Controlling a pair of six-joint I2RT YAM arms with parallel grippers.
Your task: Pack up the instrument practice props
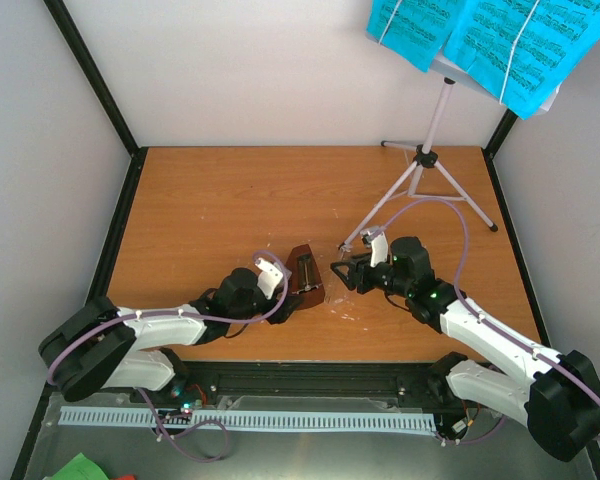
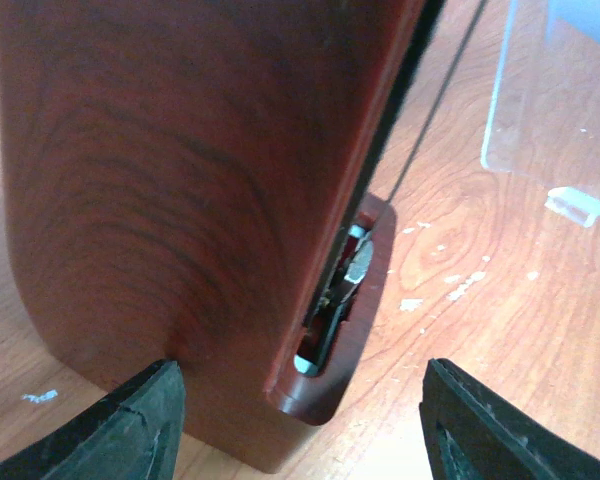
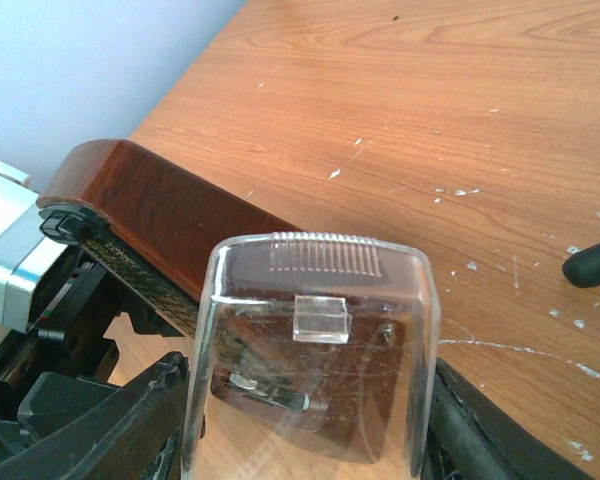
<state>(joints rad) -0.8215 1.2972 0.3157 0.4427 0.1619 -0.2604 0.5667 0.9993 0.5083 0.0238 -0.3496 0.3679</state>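
The metronome [image 1: 304, 272] stands near the front middle of the table [image 1: 210, 190]. The left gripper [image 2: 300, 425] is just left of it, fingers either side of its base. Just right is the clear cover [image 3: 315, 340], between the fingers of the right gripper [image 3: 310, 425]. The music stand [image 1: 427, 158] stands back right, sheet-music pages [image 1: 500, 35] on its desk.
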